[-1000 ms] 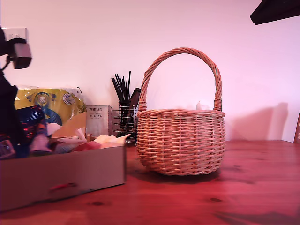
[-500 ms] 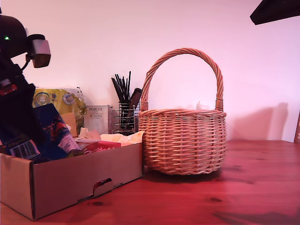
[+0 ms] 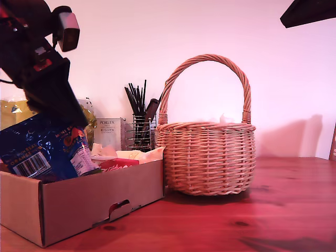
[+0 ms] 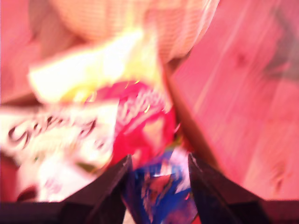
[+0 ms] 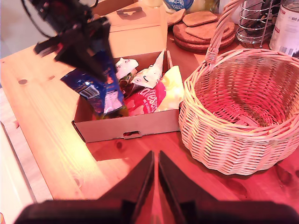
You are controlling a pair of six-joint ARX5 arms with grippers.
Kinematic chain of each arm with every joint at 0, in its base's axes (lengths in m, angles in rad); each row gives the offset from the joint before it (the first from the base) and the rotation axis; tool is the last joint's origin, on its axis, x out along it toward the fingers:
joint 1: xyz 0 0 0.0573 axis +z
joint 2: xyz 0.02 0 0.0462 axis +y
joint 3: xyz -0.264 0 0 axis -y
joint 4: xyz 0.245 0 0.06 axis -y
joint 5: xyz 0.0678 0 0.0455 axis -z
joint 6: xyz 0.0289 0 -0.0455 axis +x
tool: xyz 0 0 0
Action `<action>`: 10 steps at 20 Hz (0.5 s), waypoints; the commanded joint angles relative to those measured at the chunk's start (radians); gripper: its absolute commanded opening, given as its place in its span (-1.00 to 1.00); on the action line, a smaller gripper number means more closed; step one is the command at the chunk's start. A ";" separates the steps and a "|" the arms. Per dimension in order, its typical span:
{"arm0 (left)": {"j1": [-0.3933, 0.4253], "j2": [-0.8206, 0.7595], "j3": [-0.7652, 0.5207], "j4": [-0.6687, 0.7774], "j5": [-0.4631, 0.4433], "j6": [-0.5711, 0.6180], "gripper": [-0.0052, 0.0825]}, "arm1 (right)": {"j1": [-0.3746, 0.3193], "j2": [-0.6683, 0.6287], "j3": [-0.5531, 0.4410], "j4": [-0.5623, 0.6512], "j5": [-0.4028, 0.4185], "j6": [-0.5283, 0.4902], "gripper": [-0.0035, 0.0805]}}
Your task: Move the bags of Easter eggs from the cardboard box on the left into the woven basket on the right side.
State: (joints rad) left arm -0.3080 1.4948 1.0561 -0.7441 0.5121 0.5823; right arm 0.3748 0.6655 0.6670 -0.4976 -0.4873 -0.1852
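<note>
My first gripper (image 4: 158, 164) is shut on a dark blue bag of Easter eggs (image 3: 46, 151) and holds it just above the cardboard box (image 3: 100, 202) at the exterior view's left. The same blue bag (image 5: 95, 89) hangs under the first gripper (image 5: 96, 70) in the second wrist view. A red bag (image 5: 147, 99), a pale yellow one (image 5: 171, 87) and white packets lie in the box (image 5: 128, 127). The woven basket (image 3: 207, 157) stands right beside the box. My second gripper (image 5: 155, 161) is shut on nothing, high above the table in front of box and basket (image 5: 243, 107).
Behind the box stand a yellow towel pack (image 3: 13, 113), a grey Porlex carton (image 3: 107, 134) and a wire holder with black sticks (image 3: 139, 131). A dark arm part (image 3: 310, 11) shows at the exterior view's upper right. Bare wooden table (image 3: 283, 210) lies at that view's right.
My first gripper rose and moved toward the exterior view's right with the blue bag. The box slid toward the basket, and the basket shifted slightly right.
</note>
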 commanded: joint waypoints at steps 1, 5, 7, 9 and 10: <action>-0.003 0.034 -0.022 -0.019 -0.019 -0.001 -0.27 | 0.003 0.000 -0.014 0.002 0.000 -0.006 -0.95; -0.004 0.105 -0.022 -0.012 -0.081 -0.009 -0.18 | 0.003 0.000 -0.014 -0.008 -0.001 -0.006 -0.95; -0.023 0.147 -0.022 0.024 -0.080 -0.037 -0.02 | 0.003 0.000 -0.014 -0.010 -0.001 -0.006 -0.95; -0.046 0.176 -0.022 0.044 -0.079 -0.036 0.05 | 0.003 0.000 -0.014 -0.011 -0.001 -0.006 -0.95; -0.055 0.185 -0.022 0.050 -0.079 -0.037 0.05 | 0.003 0.000 -0.014 -0.011 -0.001 -0.006 -0.95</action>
State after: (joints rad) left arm -0.3553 1.6604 1.0554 -0.7021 0.4290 0.5507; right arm 0.3748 0.6655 0.6670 -0.5098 -0.4873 -0.1852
